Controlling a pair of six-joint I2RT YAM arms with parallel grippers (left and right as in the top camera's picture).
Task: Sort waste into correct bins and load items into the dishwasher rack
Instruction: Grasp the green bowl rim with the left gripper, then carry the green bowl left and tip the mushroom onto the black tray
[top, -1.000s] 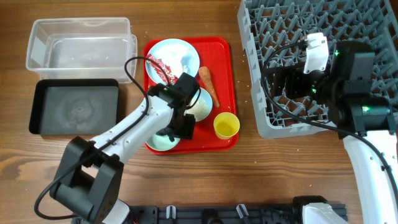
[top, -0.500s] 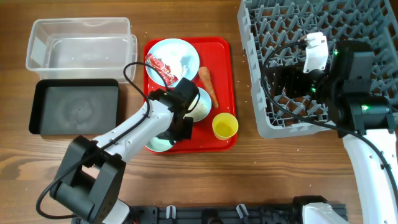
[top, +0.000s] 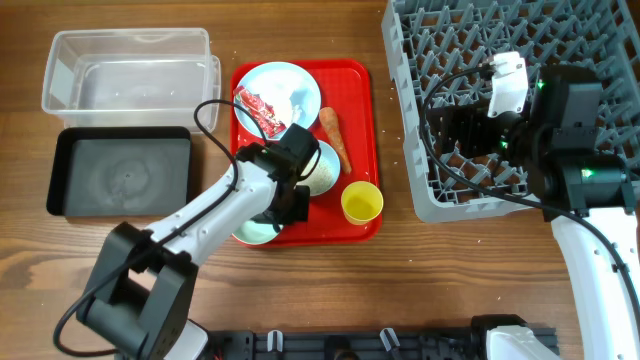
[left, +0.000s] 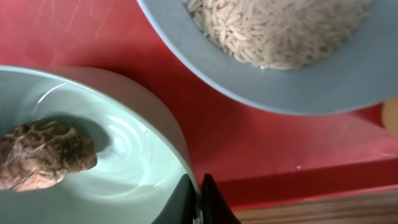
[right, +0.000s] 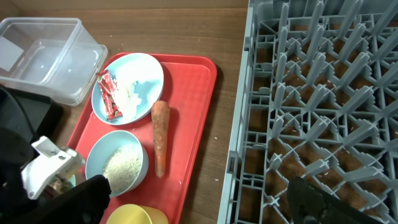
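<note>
My left gripper (left: 198, 204) is shut on the rim of the pale green bowl (left: 112, 155), one finger inside and one outside. A brown food scrap (left: 43, 152) lies in that bowl. From overhead the left gripper (top: 287, 206) sits over the green bowl (top: 252, 230) at the red tray's front. Beside it stands the blue bowl (top: 324, 170) holding white rice (left: 280, 28). The blue plate (top: 280, 92) carries a red wrapper (top: 262, 112) and a white tissue (right: 132, 93). A carrot (top: 335, 137) and the yellow cup (top: 362, 202) are on the tray. My right gripper (right: 202, 205) hangs open over the grey rack (top: 480, 60).
The red tray (top: 360, 90) lies mid-table. A clear tub (top: 125, 70) stands at the back left, with the black tray (top: 120, 172) in front of it. The rack's front left corner (right: 239, 168) is close to the red tray's right edge.
My left gripper has closed onto the green bowl's rim. The right arm has stayed where it was.
</note>
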